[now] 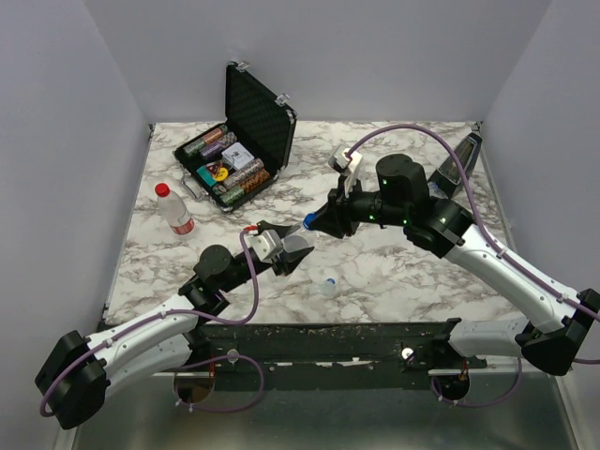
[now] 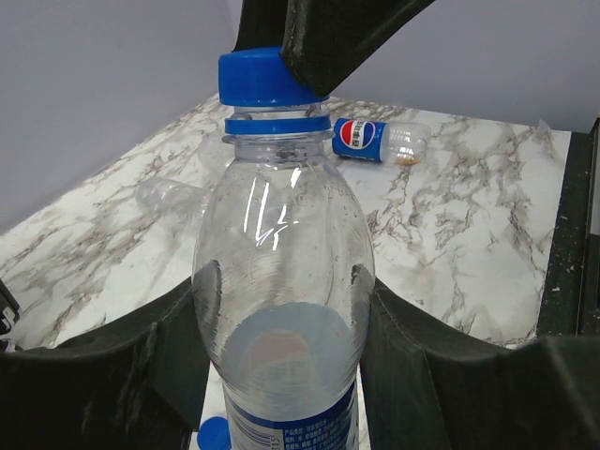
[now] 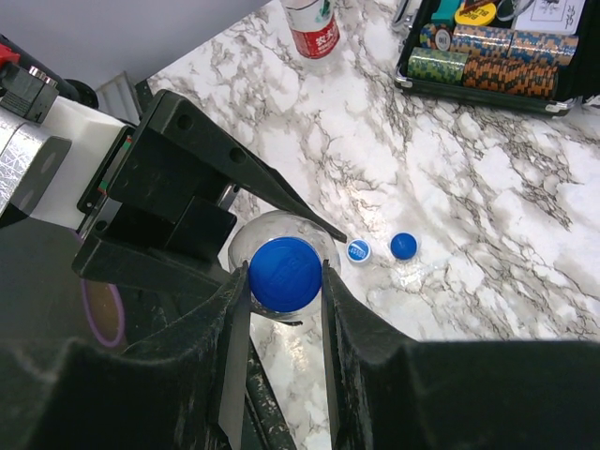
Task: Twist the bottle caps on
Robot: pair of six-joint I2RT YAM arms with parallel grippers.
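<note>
While clamped round the fat middle of the clear bottle (image 2: 281, 234), holding it straight up with the left claw (image 2: 281, 295), a finger pressed on each side. Long way of the bottle: up and down, neck at the top, high above the left claw. Right on that neck, a blue cap (image 2: 258, 77), flat side up. Pinched tight from both sides by the right claw (image 3: 286, 274), reaching down from above. Hard to tell how far down the neck.

Bottom of the bottle cut off below the left claw, with just a bit of blue label showing. From the right claw's camera, most of the bottle hidden under the cap and the black fingers.

Just past the right claw, on the marble table (image 3: 487, 187), a loose blue cap (image 3: 404, 246) and a blue-and-white cap (image 3: 358, 250), close beside each other. Down by one finger of the left claw, a half-seen blue cap (image 2: 214, 434), cut off at the edge. Far beyond the left claw, a Pepsi bottle (image 2: 380, 139) lying on its side. Far out past the right claw, a red-label bottle (image 3: 311, 28), top cut off, and a chip case (image 3: 469, 94).
</note>
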